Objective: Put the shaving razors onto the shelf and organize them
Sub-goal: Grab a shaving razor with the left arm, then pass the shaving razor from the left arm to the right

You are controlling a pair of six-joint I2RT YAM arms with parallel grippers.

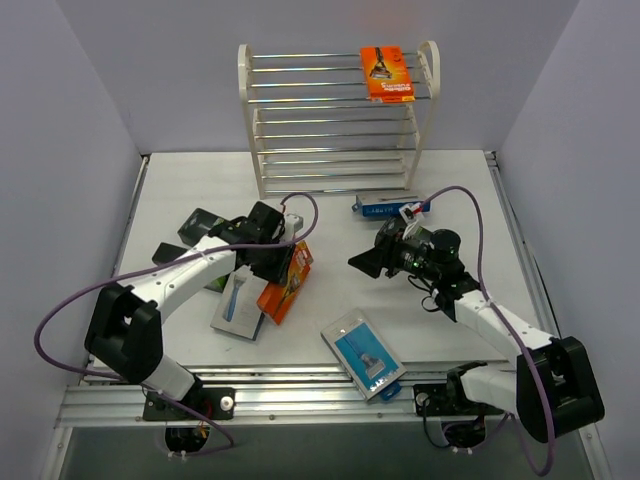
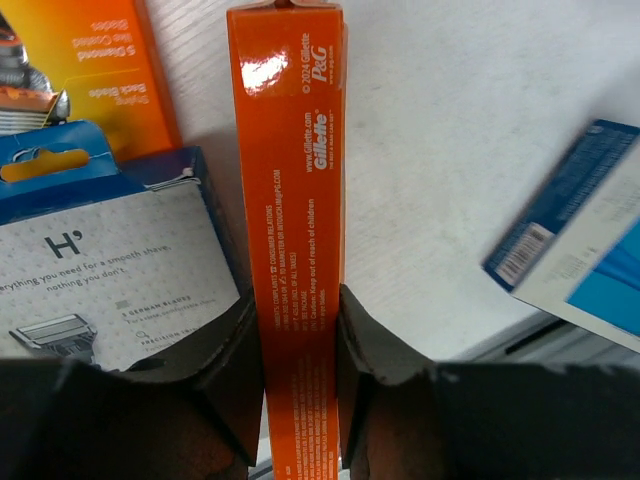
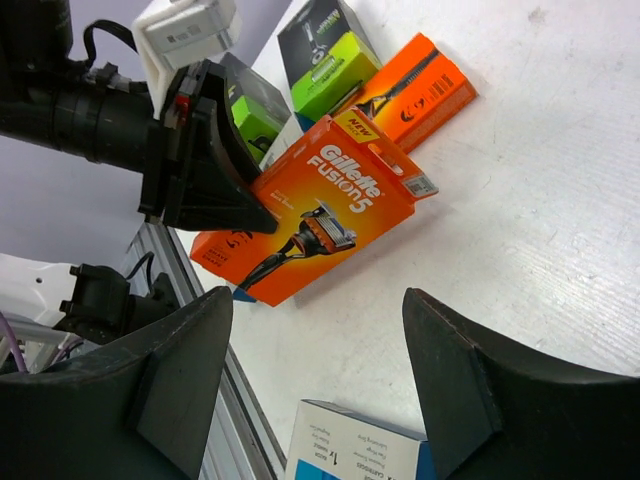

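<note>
My left gripper point(image 1: 280, 262) is shut on the thin edge of an orange razor pack point(image 2: 290, 190), both fingers point(image 2: 238, 350) pressed to its sides. That pack point(image 1: 282, 295) is held tilted in the air left of the table's middle. Beside it lie a second orange pack point(image 3: 418, 92) and a blue-grey pack point(image 2: 100, 250). Two black-and-green boxes point(image 3: 325, 55) sit behind them. A third orange pack point(image 1: 387, 73) rests on the top tier of the white shelf point(image 1: 340, 120). My right gripper point(image 1: 365, 262) hangs open over bare table, facing the held pack point(image 3: 325, 205).
A blue-grey pack point(image 1: 365, 352) lies near the front edge, its corner under my right gripper point(image 3: 318, 305). A blue pack point(image 1: 385, 207) lies at the foot of the shelf. A metal rail point(image 1: 300, 390) runs along the front.
</note>
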